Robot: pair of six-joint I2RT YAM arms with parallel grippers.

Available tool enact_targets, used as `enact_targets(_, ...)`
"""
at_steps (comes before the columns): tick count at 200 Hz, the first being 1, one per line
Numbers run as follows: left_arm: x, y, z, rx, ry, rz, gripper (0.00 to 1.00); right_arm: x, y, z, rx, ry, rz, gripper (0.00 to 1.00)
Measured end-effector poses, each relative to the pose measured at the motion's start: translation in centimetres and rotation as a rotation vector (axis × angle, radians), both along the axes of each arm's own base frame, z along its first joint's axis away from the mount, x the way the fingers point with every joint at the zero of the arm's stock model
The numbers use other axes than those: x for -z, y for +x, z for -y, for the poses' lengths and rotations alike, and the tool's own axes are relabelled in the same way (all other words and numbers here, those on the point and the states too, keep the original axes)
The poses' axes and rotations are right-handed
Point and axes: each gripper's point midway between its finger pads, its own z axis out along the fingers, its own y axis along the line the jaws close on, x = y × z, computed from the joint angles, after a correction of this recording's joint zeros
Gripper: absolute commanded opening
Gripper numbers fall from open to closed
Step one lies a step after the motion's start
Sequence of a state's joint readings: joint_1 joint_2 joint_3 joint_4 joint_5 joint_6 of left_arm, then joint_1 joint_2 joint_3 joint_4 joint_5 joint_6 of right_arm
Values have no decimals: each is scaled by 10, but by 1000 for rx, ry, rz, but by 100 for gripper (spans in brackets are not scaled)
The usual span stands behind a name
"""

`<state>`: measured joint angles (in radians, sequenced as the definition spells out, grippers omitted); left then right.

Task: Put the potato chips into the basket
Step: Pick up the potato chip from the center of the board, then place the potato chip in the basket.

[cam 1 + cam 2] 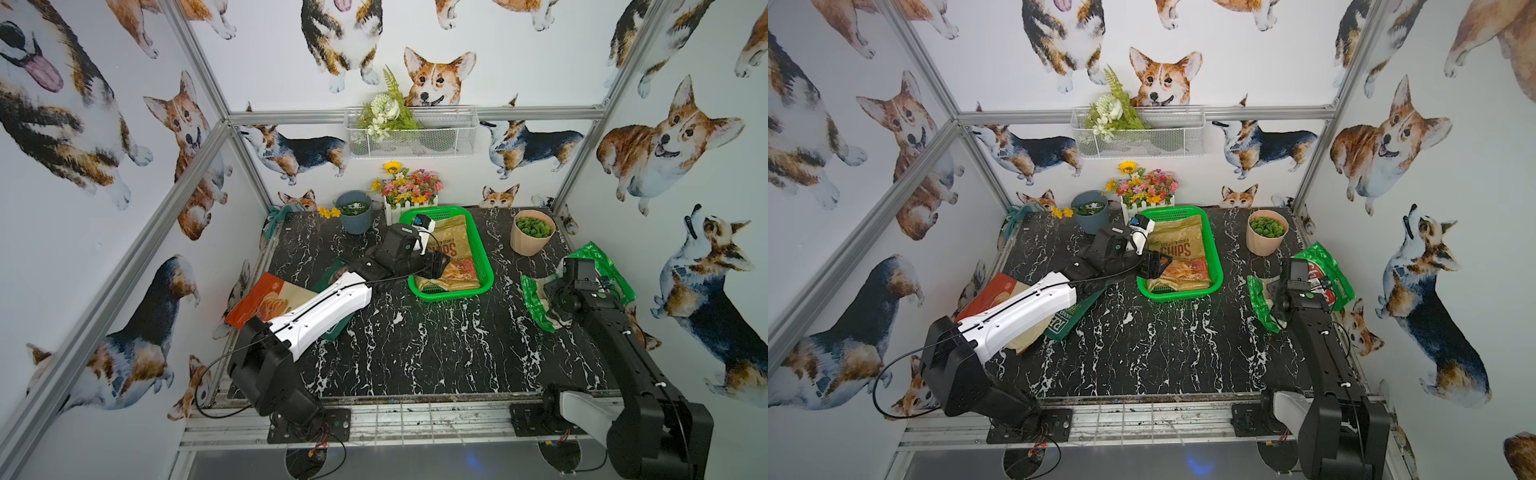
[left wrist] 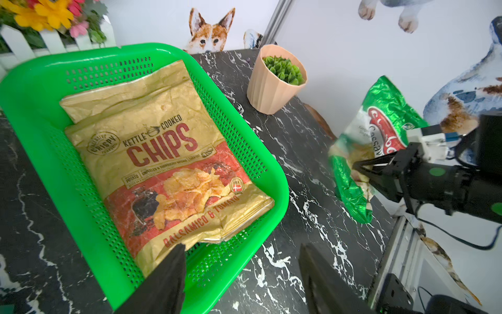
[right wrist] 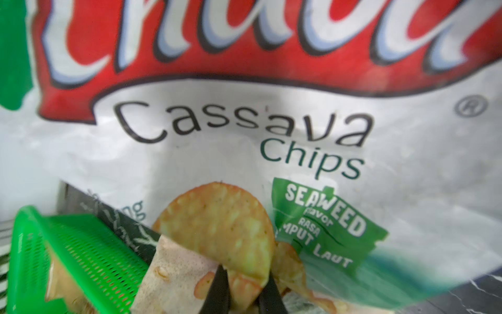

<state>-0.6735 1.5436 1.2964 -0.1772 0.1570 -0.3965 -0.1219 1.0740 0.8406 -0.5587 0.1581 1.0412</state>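
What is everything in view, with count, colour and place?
basket: one, bright green, table's rear middle
tan bag: one, in basket
green-white bag: one, table's right edge
orange-and-cream bag: one, table's left edge
dark green bag: one, beside it
peach pot: one, rear right
blue-grey pot: one, rear left
flower box: one, white, behind basket
wire basket: one, white, back wall
table: one, black marble
left gripper: black, open, at basket's edge
right gripper: black, shut on green-white bag

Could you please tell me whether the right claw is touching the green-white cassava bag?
Touching. In the right wrist view the right claw pinches a fold in the middle of the green-white cassava bag between its fingers; the left wrist view shows the same grip.
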Motion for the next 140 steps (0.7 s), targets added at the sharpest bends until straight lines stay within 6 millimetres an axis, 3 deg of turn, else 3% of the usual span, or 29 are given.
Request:
enact_targets(29,-9,11,-24,-74,10,41,71,-57,41,-46,-192,-82,103,8)
enact_targets(70,-14,24,-67,-195,30,75,72,-93,106,-162,-557,-171,132,10)
enact_targets(94,-19,22,-90,-253,29,95,72,-85,135,-212,-707,-221,99,10)
enact_targets(140,-31,15,-127,-351,32,139,73,-38,168,-259,-898,-273,-37,13)
